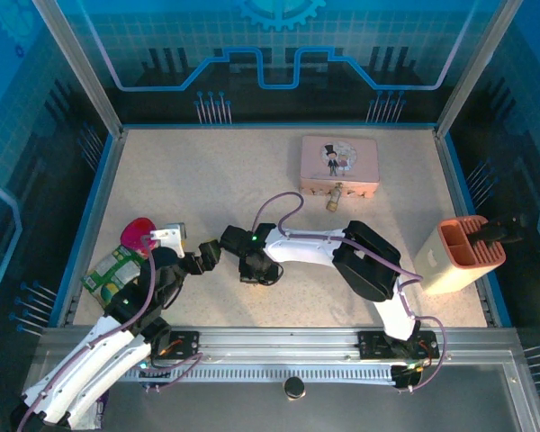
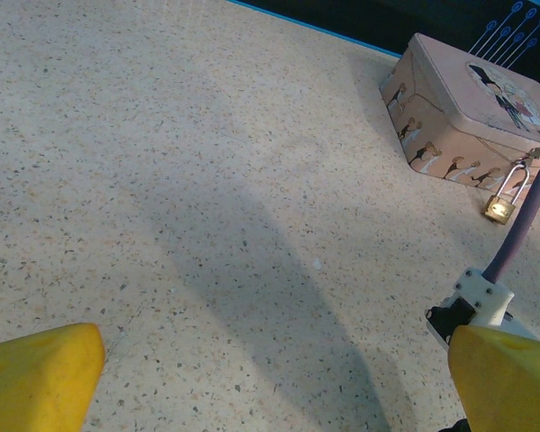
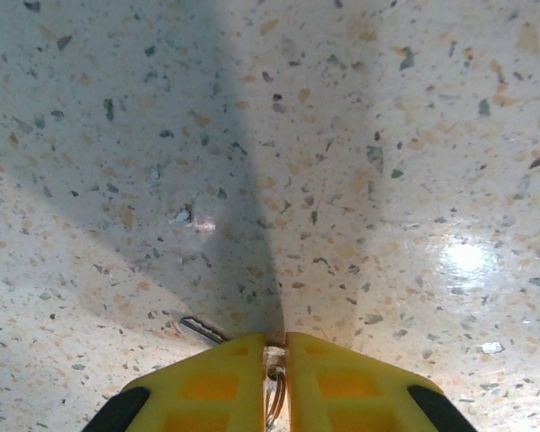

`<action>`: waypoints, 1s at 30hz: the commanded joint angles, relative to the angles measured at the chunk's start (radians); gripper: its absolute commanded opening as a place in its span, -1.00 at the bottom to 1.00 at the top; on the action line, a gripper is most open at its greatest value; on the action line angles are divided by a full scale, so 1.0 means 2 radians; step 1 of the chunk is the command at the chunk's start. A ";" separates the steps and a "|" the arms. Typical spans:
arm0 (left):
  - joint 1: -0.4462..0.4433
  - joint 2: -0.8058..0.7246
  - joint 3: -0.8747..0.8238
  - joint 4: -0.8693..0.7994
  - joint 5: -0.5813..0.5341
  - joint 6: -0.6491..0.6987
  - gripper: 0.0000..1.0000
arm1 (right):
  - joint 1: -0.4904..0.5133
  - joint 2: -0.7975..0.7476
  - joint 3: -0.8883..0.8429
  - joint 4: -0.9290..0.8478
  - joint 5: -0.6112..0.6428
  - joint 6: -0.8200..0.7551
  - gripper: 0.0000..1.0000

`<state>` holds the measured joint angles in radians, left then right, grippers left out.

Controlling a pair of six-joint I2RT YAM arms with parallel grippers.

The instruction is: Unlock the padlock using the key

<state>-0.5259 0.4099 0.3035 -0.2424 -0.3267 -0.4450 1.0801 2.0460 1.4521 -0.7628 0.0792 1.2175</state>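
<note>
speckled beige table (image 1: 198, 171) inside a blue-walled enclosure carries everything. from above, the left gripper (image 1: 207, 256) and the right gripper (image 1: 257, 270) sit close together near the front middle, with the right arm reaching leftward across the table. a green packet (image 1: 111, 270) and a pink round thing (image 1: 137, 234) lie to their left, too small to name. a peach holder (image 1: 454, 256) stands at the right edge.

the right wrist view gives detail that is just a dark blur from above. the right gripper (image 3: 276, 340) is down at the tabletop, its yellow fingers (image 3: 207, 382) closed to a thin slit. something coppery sits in the slit, too small to make out. just left of the tips lies the key (image 3: 202, 328), a thin grey sliver flat on the table with one end hidden at the finger's edge. i cannot tell whether the fingers pinch it.

in the left wrist view, the left gripper (image 2: 270, 387) is spread wide and holds nothing. its fingers (image 2: 36, 373) are cut off at the frame's bottom corners, over bare table.

farther back that view shows the padlock (image 2: 499, 208) clearly, brass with a silvery shackle, lying at the foot of the pink tin (image 2: 459, 108). i cannot tell whether they touch. from above, the padlock (image 1: 336, 196) is a speck just in front of the tin (image 1: 339, 162).
</note>
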 commanded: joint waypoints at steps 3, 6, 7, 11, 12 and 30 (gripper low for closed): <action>-0.004 -0.008 -0.004 0.044 0.022 -0.005 0.99 | 0.025 -0.009 -0.014 -0.010 0.016 0.013 -0.63; -0.004 -0.008 -0.004 0.044 0.022 -0.005 0.98 | 0.027 -0.016 -0.016 -0.010 0.019 0.011 -0.56; -0.003 -0.008 -0.005 0.045 0.022 -0.005 0.98 | 0.027 -0.017 -0.018 -0.010 0.019 0.011 -0.54; -0.004 -0.006 -0.006 0.046 0.022 -0.004 0.98 | 0.028 -0.018 -0.026 -0.002 0.011 0.009 -0.51; -0.004 -0.006 -0.007 0.046 0.021 -0.005 0.99 | 0.027 -0.019 -0.028 0.003 0.007 0.009 -0.50; -0.004 0.009 -0.010 0.058 0.019 -0.003 0.99 | 0.031 -0.032 -0.061 0.054 -0.013 0.004 -0.88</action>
<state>-0.5266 0.4202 0.2905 -0.1928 -0.3214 -0.4454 1.1141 2.0010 1.3720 -0.6735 0.0586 1.2121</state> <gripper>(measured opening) 0.992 0.080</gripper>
